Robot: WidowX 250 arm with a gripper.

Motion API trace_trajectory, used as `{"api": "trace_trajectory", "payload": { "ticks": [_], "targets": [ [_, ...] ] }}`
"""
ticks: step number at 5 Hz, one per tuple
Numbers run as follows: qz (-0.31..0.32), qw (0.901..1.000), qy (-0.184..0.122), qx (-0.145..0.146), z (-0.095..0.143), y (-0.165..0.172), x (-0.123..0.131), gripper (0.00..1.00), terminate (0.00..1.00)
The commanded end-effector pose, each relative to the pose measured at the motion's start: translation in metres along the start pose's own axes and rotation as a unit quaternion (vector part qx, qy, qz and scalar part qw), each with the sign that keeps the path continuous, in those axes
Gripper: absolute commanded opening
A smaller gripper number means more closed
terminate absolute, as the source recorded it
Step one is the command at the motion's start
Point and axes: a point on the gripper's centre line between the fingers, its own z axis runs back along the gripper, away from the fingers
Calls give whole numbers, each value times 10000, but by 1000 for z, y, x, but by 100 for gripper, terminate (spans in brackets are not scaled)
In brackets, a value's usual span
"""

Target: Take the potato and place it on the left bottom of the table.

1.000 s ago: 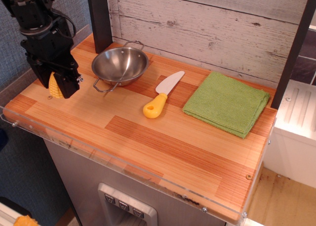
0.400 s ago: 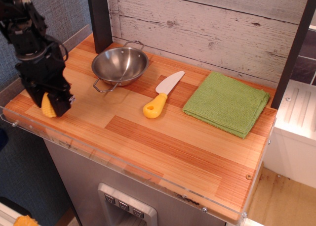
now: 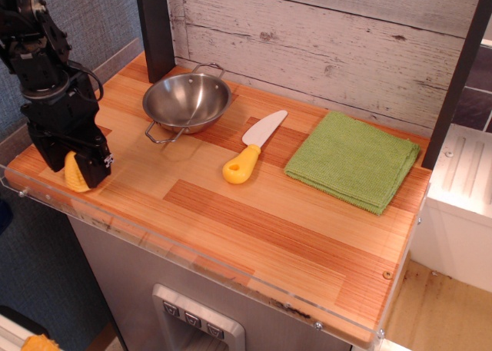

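The scene was brightly and evenly lit, with soft diffuse light and only faint shadows beneath the round stainless steel bowl (image 3: 187,101) and the folded green cloth (image 3: 354,159). The bowl's inside carried pale reflections without harsh glare. The striped wooden tabletop (image 3: 254,220) showed crisp grain throughout; focus held sharp to the edges. The black robot gripper (image 3: 73,163) read dark, its details murky.

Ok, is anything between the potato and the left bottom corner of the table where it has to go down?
Nothing visible. The potato is held in the gripper right over the near-left corner of the table. The steel bowl, toy knife and green cloth all lie farther right, clear of that spot.
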Motion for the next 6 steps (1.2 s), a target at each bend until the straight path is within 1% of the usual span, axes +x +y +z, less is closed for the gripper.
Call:
{"api": "trace_trajectory", "payload": {
  "ticks": [1,2,3,4,5,6],
  "targets": [
    [116,9978,-641,127,79,2,4,100,0],
    [170,9972,-734,-16,101,-1,5,100,0],
    [238,9990,-327,-169,97,-4,9,100,0],
    [259,9994,91,-202,88,-7,16,100,0],
    [259,9994,91,-202,88,-7,16,100,0],
    [259,9994,91,-202,88,-7,16,100,100]
  ]
}}
